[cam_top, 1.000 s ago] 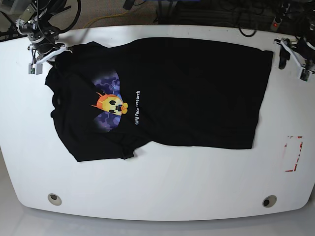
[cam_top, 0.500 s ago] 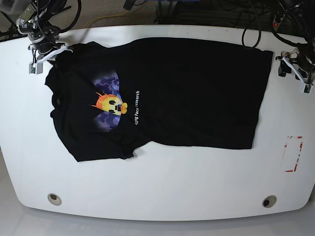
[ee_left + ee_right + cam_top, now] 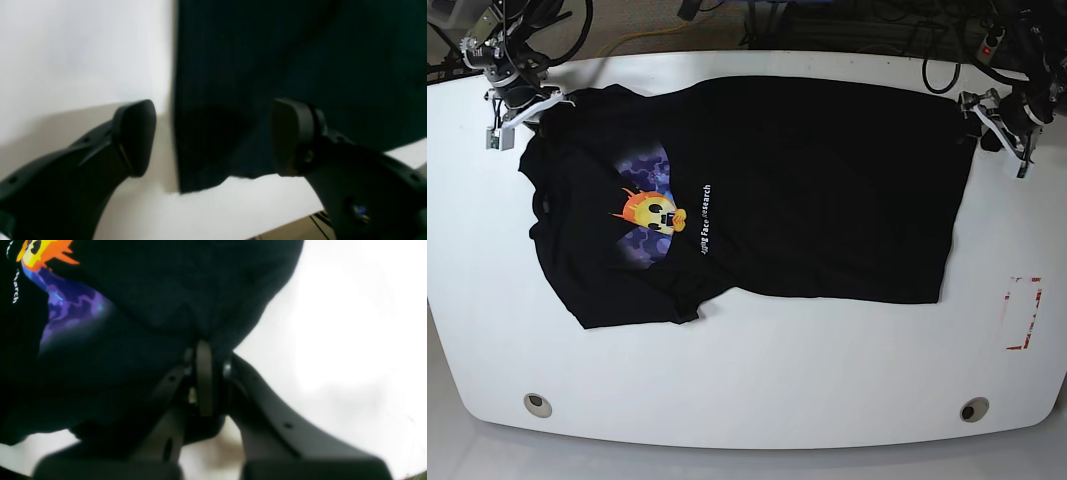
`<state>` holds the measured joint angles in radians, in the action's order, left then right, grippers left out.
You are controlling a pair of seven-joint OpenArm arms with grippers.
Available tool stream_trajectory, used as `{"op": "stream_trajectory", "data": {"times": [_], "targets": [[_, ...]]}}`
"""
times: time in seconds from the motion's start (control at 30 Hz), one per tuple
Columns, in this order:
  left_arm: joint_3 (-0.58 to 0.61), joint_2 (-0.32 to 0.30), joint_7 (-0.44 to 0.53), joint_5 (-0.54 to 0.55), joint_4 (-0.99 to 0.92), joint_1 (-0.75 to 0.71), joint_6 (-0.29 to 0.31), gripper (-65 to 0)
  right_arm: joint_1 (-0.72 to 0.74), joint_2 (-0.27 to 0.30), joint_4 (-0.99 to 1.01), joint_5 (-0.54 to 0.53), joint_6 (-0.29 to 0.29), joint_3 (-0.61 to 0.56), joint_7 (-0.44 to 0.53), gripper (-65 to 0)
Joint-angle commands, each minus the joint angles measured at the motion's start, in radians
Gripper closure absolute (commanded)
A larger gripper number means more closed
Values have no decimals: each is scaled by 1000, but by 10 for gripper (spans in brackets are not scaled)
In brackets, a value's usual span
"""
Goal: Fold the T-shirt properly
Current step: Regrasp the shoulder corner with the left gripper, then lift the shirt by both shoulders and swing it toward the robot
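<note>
- The T-shirt lay spread on the white table, print side up, collar end toward the base view's left and hem toward its right.
- The print, an orange-yellow spiky face on a purple-blue patch, was partly covered by a black fold; the white lettering beside it was too small to read in full.
- The right gripper sat at the shirt's far left corner, jaws shut on black cloth. In the right wrist view the fabric draped over the fingertips, hiding how much was pinched.
- The left gripper stood at the hem's far corner, jaws wide apart. In the left wrist view one finger was over bare table, the other over cloth, with the shirt's edge between them; contact with the cloth could not be told.
- That view was blurred, and the arms were cut off by the frame edges.
- A red-and-white marking lay near the table's right edge, its detail unclear.
</note>
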<state>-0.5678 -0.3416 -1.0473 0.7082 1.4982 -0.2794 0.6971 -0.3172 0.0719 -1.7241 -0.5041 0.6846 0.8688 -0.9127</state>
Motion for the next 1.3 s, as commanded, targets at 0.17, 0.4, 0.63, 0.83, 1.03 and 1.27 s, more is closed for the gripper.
{"op": "stream_trajectory", "data": {"times": [0.17,0.4,0.63,0.83,1.03,1.27], "targets": [[56,-7,-9,4,-28,1,1,-494,3,13,-17,-21,7,3,22,0],[107,-9,-72,104,-31,-1,1,-481,3,13,-15,-21,7,3,22,0],[107,-9,-77,115,-31,7,1,-144,3,13,-15,-21,7,3,22,0],[105,-11,-75,117,-24,30,1,-7,3,13,-15,-21,7,3,22,0],[39,-9,-74,115,46,33,1,-6,2,-4,-14,-23,14,5,22,0],[-16,-9,-74,115,287,36,1,-7,17,-10,13,-20,14,2,22,0]]}}
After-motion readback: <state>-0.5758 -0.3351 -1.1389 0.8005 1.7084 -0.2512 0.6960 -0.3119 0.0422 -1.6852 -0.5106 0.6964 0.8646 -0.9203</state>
